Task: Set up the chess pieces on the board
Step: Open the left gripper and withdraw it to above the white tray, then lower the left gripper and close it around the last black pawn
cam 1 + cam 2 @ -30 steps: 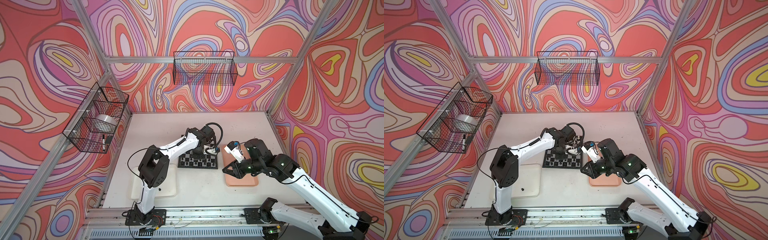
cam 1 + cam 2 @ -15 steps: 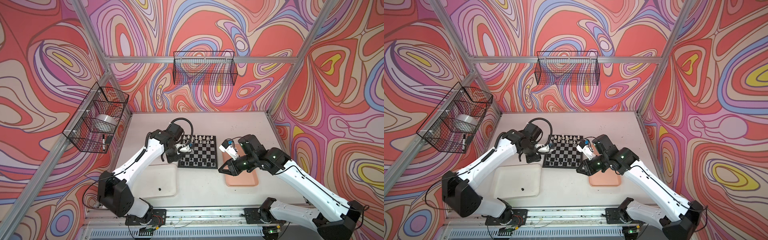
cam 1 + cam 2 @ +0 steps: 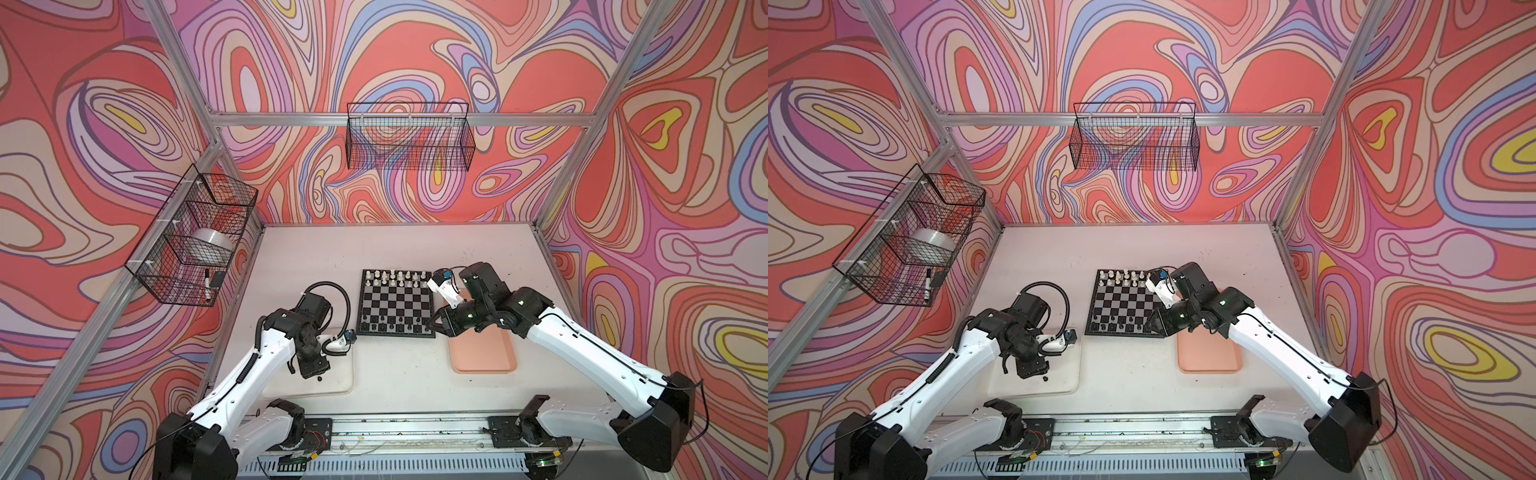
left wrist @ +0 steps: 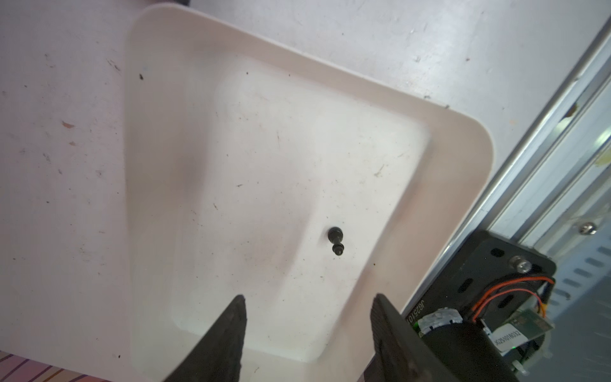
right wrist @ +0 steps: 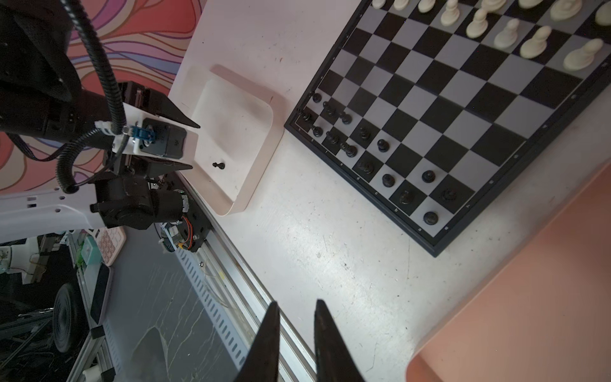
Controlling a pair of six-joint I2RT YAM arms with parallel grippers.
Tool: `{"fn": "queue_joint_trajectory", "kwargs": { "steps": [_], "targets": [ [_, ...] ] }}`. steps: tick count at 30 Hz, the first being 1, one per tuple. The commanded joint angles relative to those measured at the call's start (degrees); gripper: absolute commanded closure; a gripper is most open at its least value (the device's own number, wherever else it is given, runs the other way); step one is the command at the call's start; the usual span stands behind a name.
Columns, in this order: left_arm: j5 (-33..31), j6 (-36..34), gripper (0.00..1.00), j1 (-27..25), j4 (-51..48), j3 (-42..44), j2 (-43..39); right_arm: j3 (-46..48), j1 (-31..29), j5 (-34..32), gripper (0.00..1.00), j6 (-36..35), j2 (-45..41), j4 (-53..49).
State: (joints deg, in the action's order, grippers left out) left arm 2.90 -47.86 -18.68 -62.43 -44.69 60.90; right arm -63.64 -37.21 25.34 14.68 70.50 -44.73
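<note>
Closest to me, my left gripper [image 4: 308, 297] hangs over the white tray [image 4: 148, 99], which sits on the table left of the board. Its jaws stand wide apart with nothing between them. One black pawn [image 4: 335, 240] lies on its side on the tray floor, a little beyond the fingertips [image 4: 239, 302] and touching neither. In both top views the pawn [image 3: 319, 378] shows as a dark speck just below the gripper [image 3: 313, 365], toward the tray's near half.

To the right, the pink tray [image 3: 484, 353] lies beside the board's near right corner. My right gripper [image 5: 296, 301] is just off that corner, between board and pink tray in a top view [image 3: 435, 323]. Its wrist camera shows the jaws nearly together, with only a narrow gap and nothing in it, and bare table under the tips.

Past the trays, the board [image 3: 395, 303] lies flat mid-table, square to me. Black pieces [image 5: 363, 165] stand on its two near rows, some right on the edge row and some one row in. I cannot tell the types apart at this size. The middle rows are bare squares. White pieces [image 3: 399, 277] stand upright along the two far rows.

Farther off, a wire basket [image 3: 191, 237] on the left wall holds a tape roll [image 3: 212, 245] and a marker [image 3: 207, 284]. A second wire basket [image 3: 409, 137] hangs on the back wall.
</note>
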Motion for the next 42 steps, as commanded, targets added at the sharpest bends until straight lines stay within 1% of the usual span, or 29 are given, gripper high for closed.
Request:
{"fn": "queue_joint_trajectory", "kwargs": {
  "steps": [1,6,10,17,26,36,42],
  "targets": [
    [-0.05,-2.51,0.39,0.93,1.82,1.97,-1.26,0.42,-0.25,-1.88,0.81,-0.22,1.26,2.34],
    [0.96,-1.35,0.41,1.02,4.2,4.84,-1.19,0.79,-0.21,-1.88,0.8,-0.44,2.23,2.76],
    [0.03,-0.93,0.41,1.09,7.33,7.77,-1.3,1.16,-0.26,-1.88,0.8,-0.67,2.44,3.23],
    [-0.16,0.23,0.45,1.04,9.7,10.17,-1.67,2.7,-0.25,-1.3,0.81,-0.7,2.63,4.42],
    [0.09,-0.23,0.56,1.03,10.56,12.66,-1.23,4.74,-0.27,-1.17,0.81,-0.4,1.3,5.12],
    [0.31,0.16,0.61,1.04,11.55,13.79,-0.88,5.67,-0.21,-1.14,0.81,-0.35,1.26,5.68],
    [0.68,0.31,0.65,1.01,11.46,14.14,-0.92,6.06,-0.16,-1.09,0.81,-0.35,1.5,6.1]
  ]
}}
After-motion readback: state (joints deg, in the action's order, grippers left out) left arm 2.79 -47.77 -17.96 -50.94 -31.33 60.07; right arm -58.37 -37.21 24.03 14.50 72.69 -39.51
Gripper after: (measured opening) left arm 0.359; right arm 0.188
